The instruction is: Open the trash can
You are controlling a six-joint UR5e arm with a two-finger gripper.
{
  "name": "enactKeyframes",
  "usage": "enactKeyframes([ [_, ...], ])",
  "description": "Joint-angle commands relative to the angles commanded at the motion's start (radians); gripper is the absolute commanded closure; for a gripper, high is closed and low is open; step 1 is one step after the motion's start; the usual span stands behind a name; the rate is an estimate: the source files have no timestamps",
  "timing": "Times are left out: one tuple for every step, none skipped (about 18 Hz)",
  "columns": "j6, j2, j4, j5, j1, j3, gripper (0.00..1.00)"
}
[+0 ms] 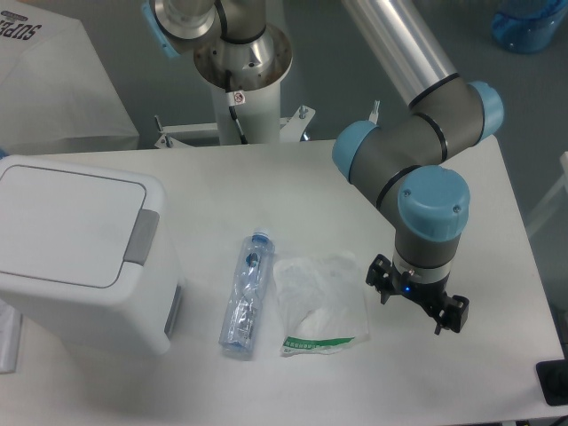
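Observation:
The trash can [80, 293] is a large boxy white bin at the left of the table. Its flat white lid [62, 222] lies shut, with the grey push-button tab [142, 238] on its right edge. My gripper [417, 303] points down over the table at the right, far from the bin. Its two black fingers [380, 277] stand apart, so it is open and empty. It hovers just right of a clear plastic bag.
An empty clear plastic bottle [244, 297] with a blue cap lies between the bin and a crumpled clear plastic bag [319, 302] with a green-printed label. The arm's white base column [244, 98] stands at the table's back edge. A black object [552, 382] sits at the front right corner.

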Motion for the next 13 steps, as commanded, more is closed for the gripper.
enactKeyframes([
  [0.000,0.000,0.000,0.000,-0.002,0.000,0.00],
  [0.000,0.000,0.000,0.000,0.000,0.000,0.00],
  [0.000,0.000,0.000,0.000,0.000,0.000,0.00],
  [-0.002,0.003,0.000,-0.002,0.000,0.000,0.00],
  [-0.002,0.005,-0.002,-0.003,0.000,0.000,0.00],
  [-0.003,0.006,-0.002,-0.008,-0.003,0.000,0.00],
  [-0.003,0.008,-0.002,-0.009,-0.003,0.000,0.00],
  [-0.003,0.009,-0.005,-0.009,-0.006,0.000,0.00],
  [-0.003,0.009,-0.009,-0.011,-0.008,-0.002,0.00],
  [-0.008,0.012,-0.012,-0.011,-0.009,-0.009,0.00],
  [-0.026,0.021,-0.012,-0.012,-0.012,-0.020,0.00],
  [-0.052,0.035,-0.012,-0.021,-0.024,-0.031,0.00],
  [-0.079,0.038,-0.012,-0.044,-0.035,-0.035,0.00],
])
